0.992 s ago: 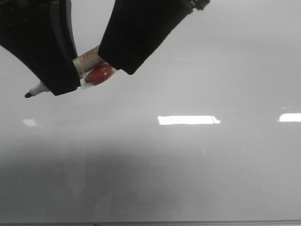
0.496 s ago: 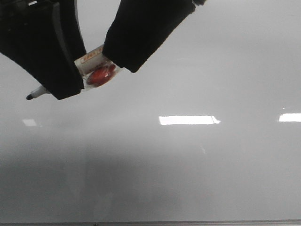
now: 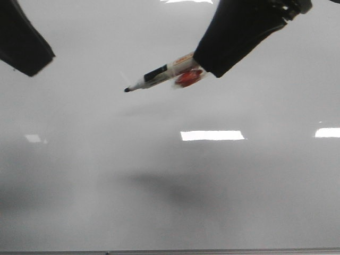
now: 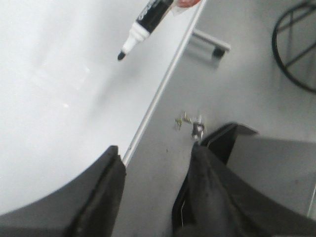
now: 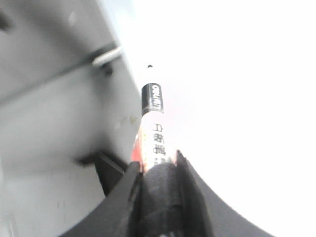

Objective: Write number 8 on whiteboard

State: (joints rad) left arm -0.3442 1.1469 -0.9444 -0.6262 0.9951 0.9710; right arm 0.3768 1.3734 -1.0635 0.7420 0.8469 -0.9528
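The whiteboard (image 3: 223, 191) fills the front view, glossy pale grey with bright reflections; no number 8 or any line shows on it. My right gripper (image 3: 204, 68) is shut on a marker (image 3: 162, 73), white barrel with black band and a red part, its black tip pointing left above the board. In the right wrist view the marker (image 5: 152, 123) sticks out between the closed fingers (image 5: 170, 170). My left gripper (image 3: 24, 45) is at the upper left, apart from the marker; in the left wrist view (image 4: 155, 160) its jaws are open and empty, with the marker (image 4: 143, 24) beyond them.
The whiteboard's thin dark bottom edge (image 3: 170, 252) runs along the front. In the left wrist view the board's metal frame edge (image 4: 163, 89) borders a grey floor, with a small bracket (image 4: 210, 47) and a dark round stand (image 4: 296, 44) beyond.
The left gripper has let go of the marker and moved away to the upper left. The right gripper has carried the marker to the right, its tip now free.
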